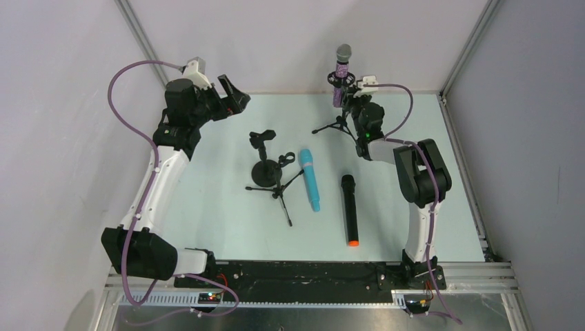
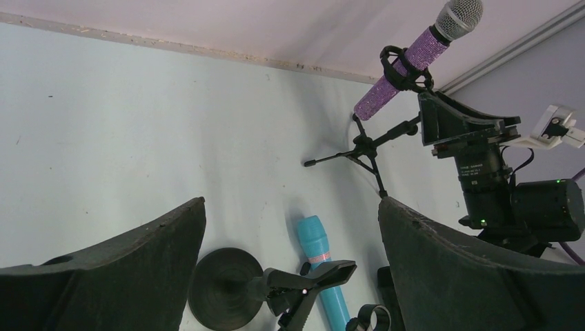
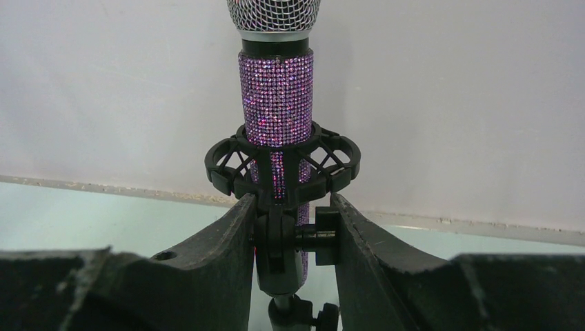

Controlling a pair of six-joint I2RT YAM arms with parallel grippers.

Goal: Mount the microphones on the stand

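The purple glittery microphone with a silver head stands upright in the ring holder of a tripod stand at the back. My right gripper is shut on that holder's swivel joint and knob just below the ring; in the right wrist view its fingers press on both sides. The light-blue microphone and the black microphone with an orange end lie on the table. My left gripper is open and empty, raised at the back left, also in its wrist view.
A round-base stand with a spring clamp stands mid-table. A second tripod stand with a ring holder stands upright beside it, touching the light-blue microphone. White walls close the back and sides.
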